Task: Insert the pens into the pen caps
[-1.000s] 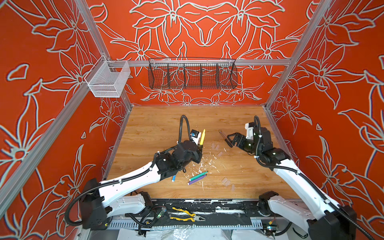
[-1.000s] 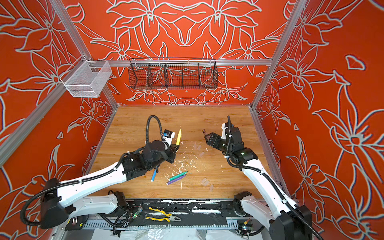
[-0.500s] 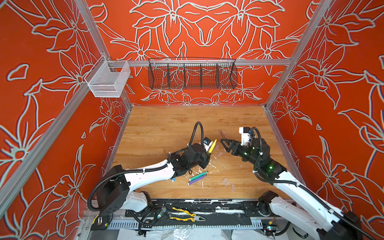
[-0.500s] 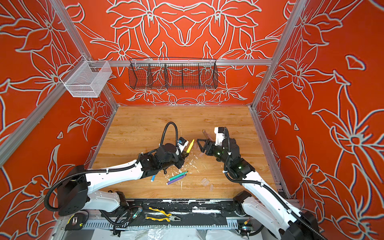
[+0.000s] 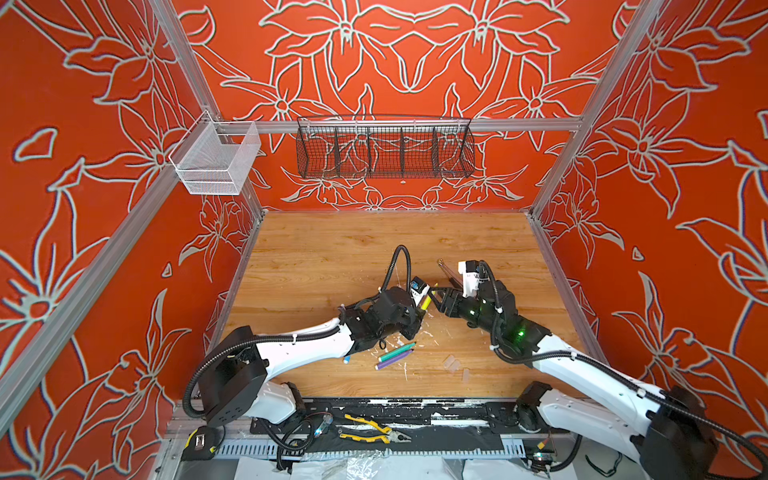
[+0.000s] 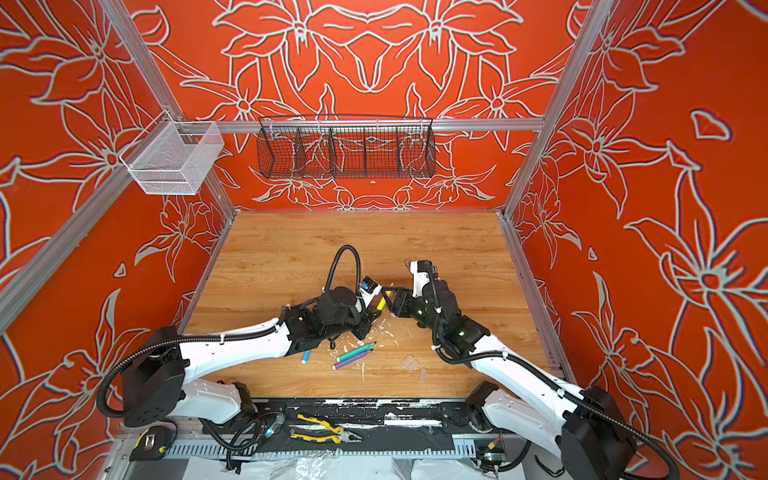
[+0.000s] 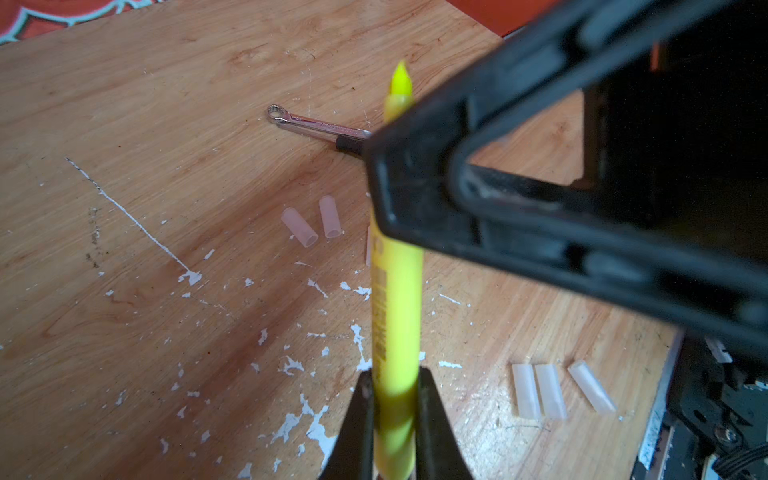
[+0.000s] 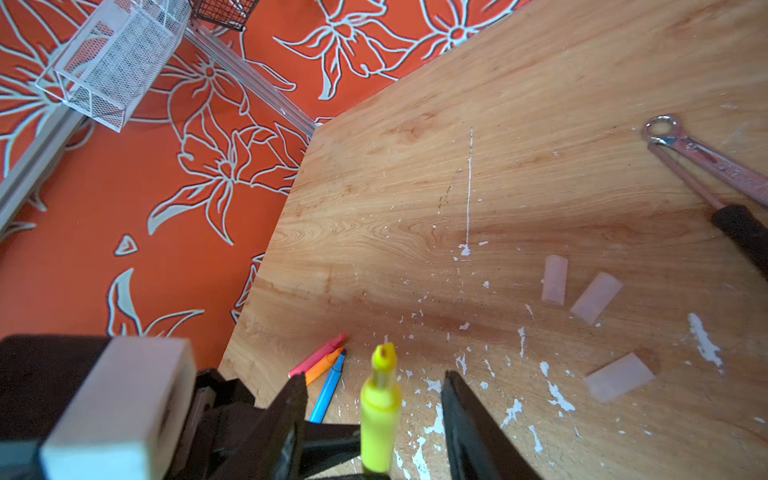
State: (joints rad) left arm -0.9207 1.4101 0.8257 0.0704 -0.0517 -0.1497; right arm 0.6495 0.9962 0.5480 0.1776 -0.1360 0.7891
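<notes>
The left tool (image 7: pixel 395 376) pinches the yellow pen (image 7: pixel 397 291) by its barrel, held above the wooden surface (image 7: pixel 145 124). The right tool (image 8: pixel 374 380) is spread, with one jaw on each side of the pen's tip end and gaps between. Clear pen caps (image 7: pixel 548 392) lie loose on the surface below.

Green pen (image 5: pixel 397 352) beside purple pen (image 5: pixel 394 360)

We see bright, even light in both top views, with soft shadows on the table (image 5: pixel 332 257). In our wrist views the close yellow pen (image 7: pixel 395 311) blurs while the wood is sharp.
</notes>
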